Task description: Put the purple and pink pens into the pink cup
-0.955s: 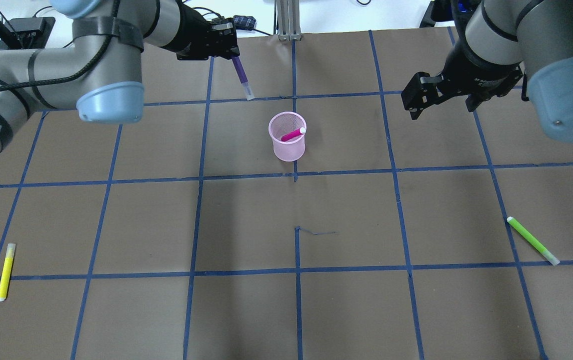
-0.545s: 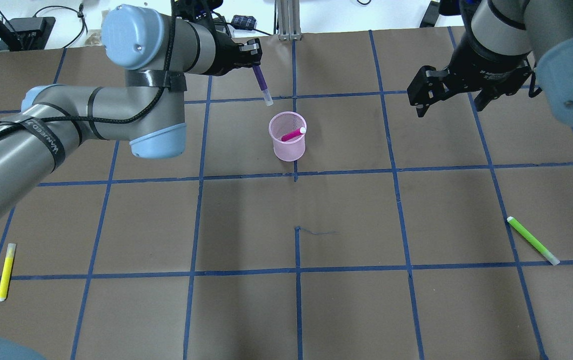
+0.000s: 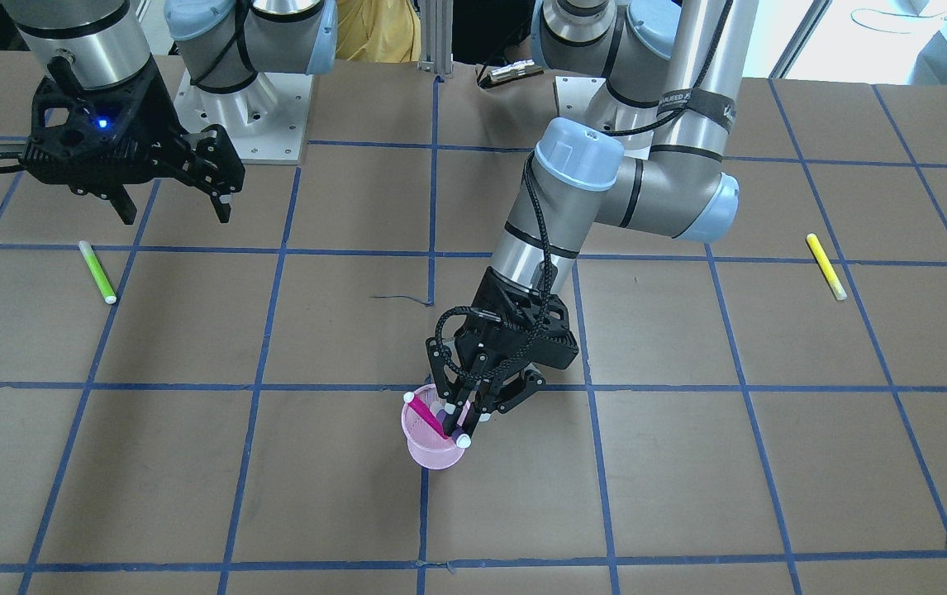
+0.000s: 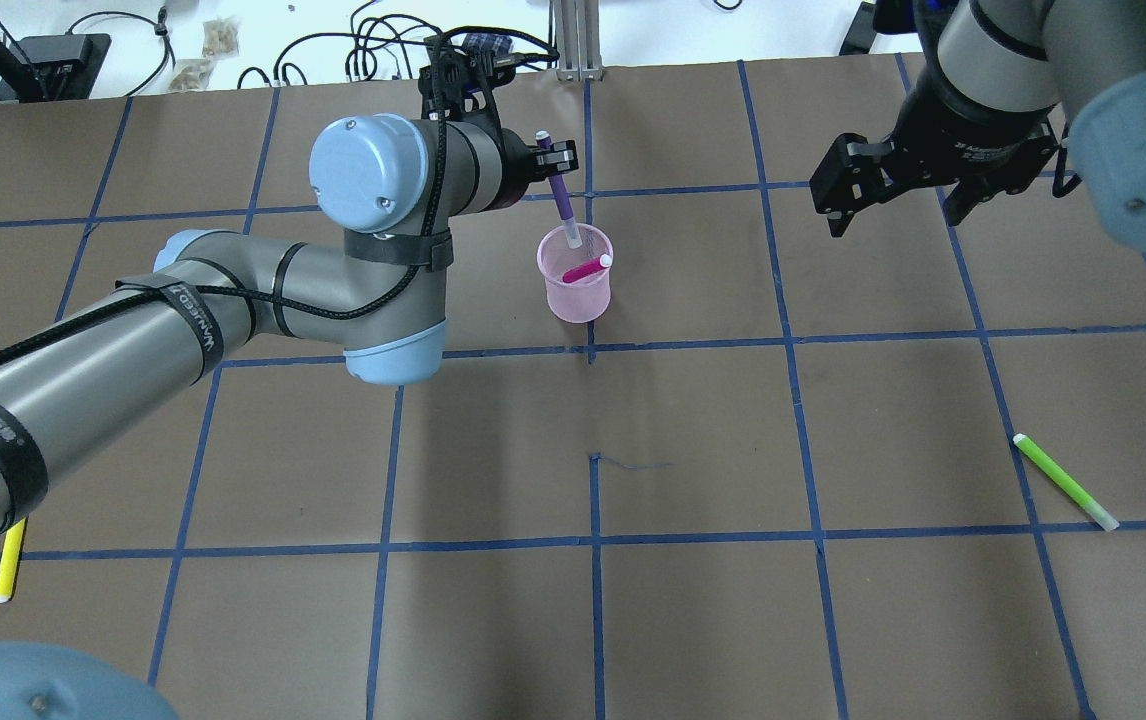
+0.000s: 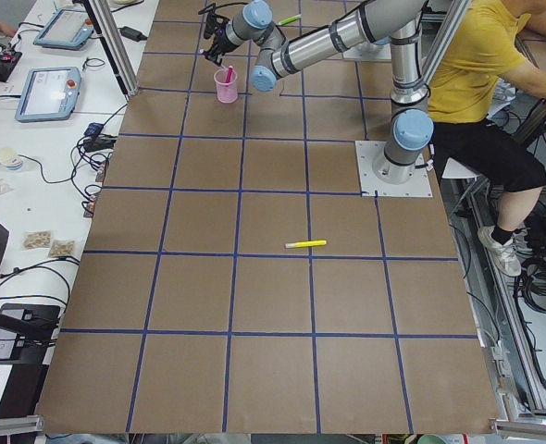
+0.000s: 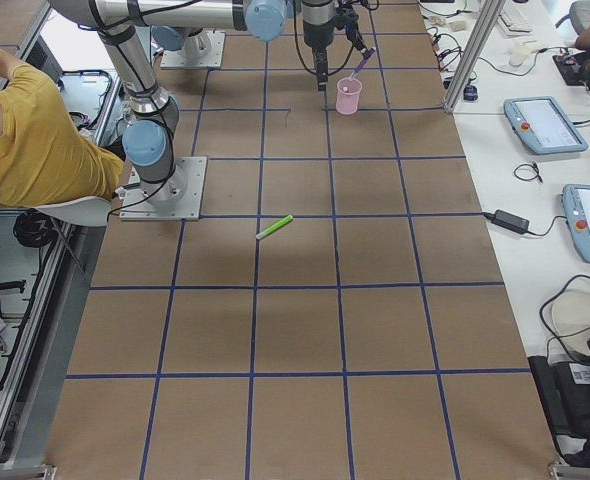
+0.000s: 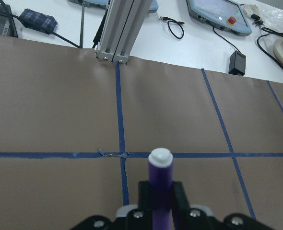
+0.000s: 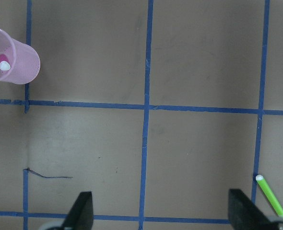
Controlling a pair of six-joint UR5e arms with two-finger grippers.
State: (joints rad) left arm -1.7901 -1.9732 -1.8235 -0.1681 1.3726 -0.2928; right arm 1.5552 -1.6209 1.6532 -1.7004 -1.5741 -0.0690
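Note:
The pink mesh cup [image 4: 578,298] stands near the table's middle back, with the pink pen [image 4: 588,268] leaning inside it. My left gripper [image 4: 553,162] is shut on the purple pen [image 4: 561,195] and holds it at a slant over the cup. The pen's lower clear-capped end is at the cup's back rim. The front-facing view shows the same gripper [image 3: 461,413] just above the cup [image 3: 432,456]. In the left wrist view the purple pen [image 7: 159,187] stands between the fingers. My right gripper [image 4: 888,215] is open and empty, well to the cup's right.
A yellow pen [image 4: 5,570] lies near the front left, partly under my left arm. A green pen [image 4: 1065,482] lies at the right and also shows in the right wrist view [image 8: 271,199]. Blue tape lines grid the brown table. A metal post [image 4: 573,40] stands at the back edge.
My left arm has swung right with the purple pen, from behind and left of the cup to just over it. The right gripper has barely moved.

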